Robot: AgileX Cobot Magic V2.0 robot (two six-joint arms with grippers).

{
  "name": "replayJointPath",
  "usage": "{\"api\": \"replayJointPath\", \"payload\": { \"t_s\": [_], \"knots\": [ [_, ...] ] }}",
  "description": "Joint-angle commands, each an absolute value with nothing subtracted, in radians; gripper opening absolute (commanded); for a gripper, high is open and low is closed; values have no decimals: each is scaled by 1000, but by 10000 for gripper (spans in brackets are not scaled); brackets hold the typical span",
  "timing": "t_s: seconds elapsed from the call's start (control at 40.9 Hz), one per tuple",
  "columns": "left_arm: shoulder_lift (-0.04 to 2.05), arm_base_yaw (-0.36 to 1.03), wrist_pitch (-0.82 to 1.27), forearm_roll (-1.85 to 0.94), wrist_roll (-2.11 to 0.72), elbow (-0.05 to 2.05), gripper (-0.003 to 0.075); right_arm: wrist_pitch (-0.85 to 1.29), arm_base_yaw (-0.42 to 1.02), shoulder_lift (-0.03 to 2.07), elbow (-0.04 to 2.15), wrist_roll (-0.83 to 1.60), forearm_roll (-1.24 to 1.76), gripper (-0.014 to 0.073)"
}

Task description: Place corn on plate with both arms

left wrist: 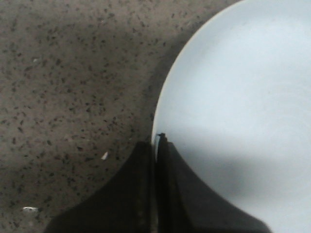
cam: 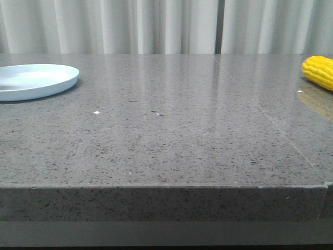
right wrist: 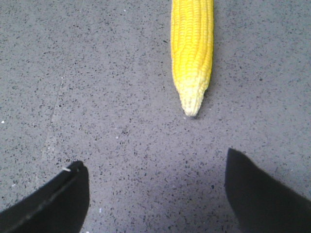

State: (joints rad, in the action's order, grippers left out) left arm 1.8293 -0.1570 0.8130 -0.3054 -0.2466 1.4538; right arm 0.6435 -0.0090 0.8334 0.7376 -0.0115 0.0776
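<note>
The pale blue-white plate (cam: 31, 80) lies flat at the far left of the table. In the left wrist view the plate (left wrist: 243, 97) fills one side. My left gripper (left wrist: 158, 138) is shut, its black fingers pressed together with the tips right at the plate's rim; I cannot tell whether they pinch it. The yellow corn (cam: 318, 71) lies at the far right edge of the front view, cut off by the frame. In the right wrist view the corn (right wrist: 193, 48) points its pale tip toward my right gripper (right wrist: 154, 160), which is open and empty, a short way from the tip. Neither arm shows in the front view.
The grey speckled stone table (cam: 166, 135) has its front edge (cam: 166, 187) close to the camera. White curtains (cam: 166, 26) hang behind the table. A faint seam (cam: 281, 130) runs through the top on the right.
</note>
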Motion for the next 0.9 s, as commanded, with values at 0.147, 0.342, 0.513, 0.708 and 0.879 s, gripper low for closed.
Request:
{"api": "replayJointPath", "payload": {
  "t_s": [0.147,0.342,0.513,0.708,0.879],
  "knots": [
    [1785,-63,970,-352,-283,1656,-20,587,-11,831,770,-9,71,601],
    [1785,47,1025,-465,-316,1745,-20,587,-11,831,770,-9,71,601],
    [1793,162,1005,-496,-316,1745,-20,587,-11,831,770,-9,71,601],
    [1835,269,1003,-494,-316,1745,-20,587,-11,831,770,-9,71,601],
    [1879,326,996,-477,-316,1745,-20,587,-11,831,770,-9,71,601]
  ]
}}
